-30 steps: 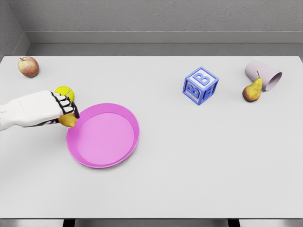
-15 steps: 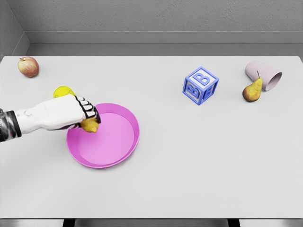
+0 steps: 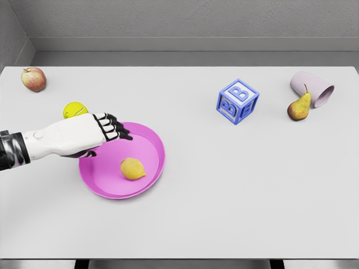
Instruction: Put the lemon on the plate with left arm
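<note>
**Lemon lies on the pink plate, left robot hand empty above the rim**

Nearest, the lemon (image 3: 132,168) rests inside the pink plate (image 3: 151,171), slightly below its middle, apart from any finger. Just behind it, the left robot hand (image 3: 106,130) reaches in from the left edge over the plate's upper-left rim, its dark-jointed fingers (image 3: 119,133) spread and extended, holding nothing. A yellow-green ball (image 3: 72,109) sits on the worktop (image 3: 224,196) just behind the wrist, partly hidden by it. Farther back, a blue letter block (image 3: 238,101) stands right of centre. At the far right a pear (image 3: 299,107) leans against a tipped mauve cup (image 3: 313,88); at the far left corner sits an apple (image 3: 33,79).
</note>
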